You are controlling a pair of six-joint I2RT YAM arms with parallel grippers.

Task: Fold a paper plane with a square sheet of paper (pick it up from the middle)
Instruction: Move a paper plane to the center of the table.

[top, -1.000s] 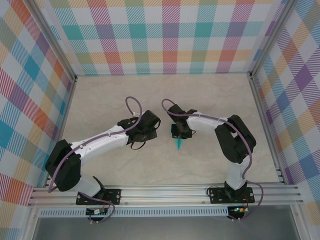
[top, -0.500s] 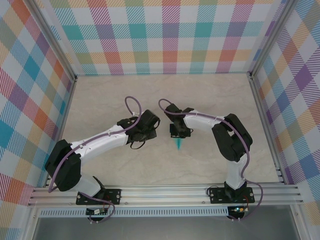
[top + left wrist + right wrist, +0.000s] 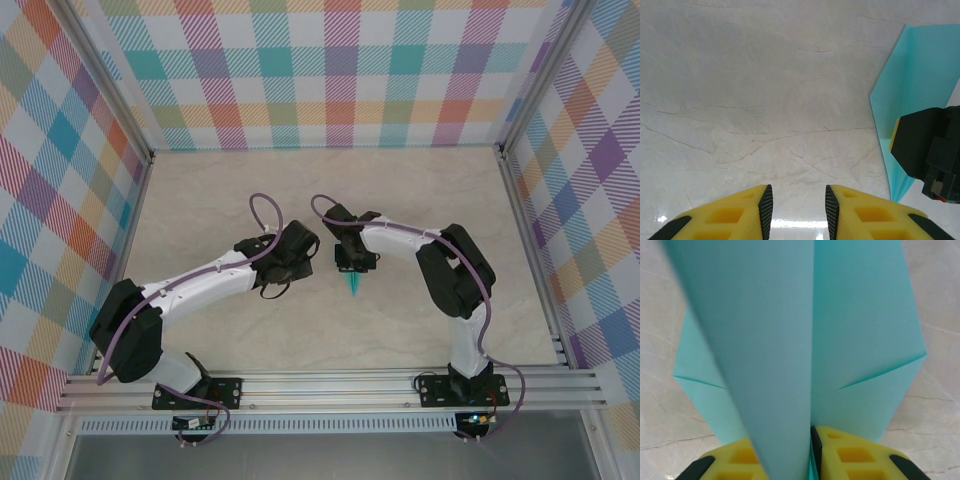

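**As the right gripper (image 3: 352, 266) edges left, the paper plane (image 3: 352, 286) follows**

Left gripper (image 3: 799, 202) hovers part-open and empty over the table (image 3: 740, 75). Just beyond, the right gripper pinches the paper plane by its centre fold, carried slightly leftward from a second ago. Folding looks finished.

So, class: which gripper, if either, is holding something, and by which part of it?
The right gripper pinches the folded light turquoise paper plane by its centre crease. The left gripper is open and holds nothing.
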